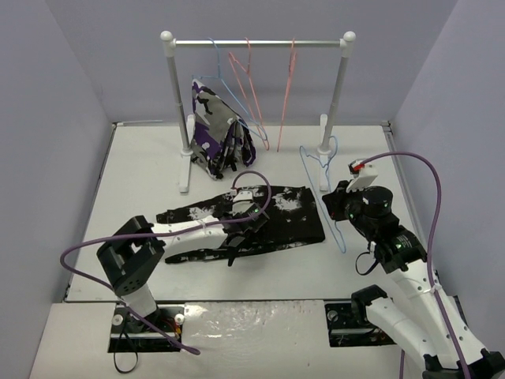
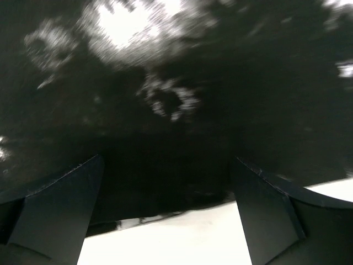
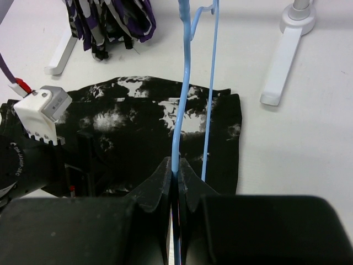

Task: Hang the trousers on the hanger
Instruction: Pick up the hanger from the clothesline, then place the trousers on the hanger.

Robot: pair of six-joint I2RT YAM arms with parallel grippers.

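Observation:
The trousers (image 1: 268, 217) lie flat across the middle of the table, black with white splotches. My left gripper (image 1: 243, 230) hangs low over their near edge. In the left wrist view the gripper (image 2: 168, 163) is open, with the dark fabric (image 2: 176, 83) and its edge between the spread fingers (image 2: 60, 210). My right gripper (image 1: 333, 207) is shut on one wire of the light-blue hanger (image 1: 319, 178), just right of the trousers. The right wrist view shows the jaws (image 3: 175, 168) pinching the hanger (image 3: 183, 94) above the trousers (image 3: 127, 127).
A white clothes rack (image 1: 260, 43) stands at the back with two pink-red hangers (image 1: 252, 87) and another blue hanger carrying a purple, white and black garment (image 1: 217, 134). Its feet (image 1: 185, 170) (image 3: 281, 72) rest on the table. My left arm (image 3: 33, 149) lies over the trousers.

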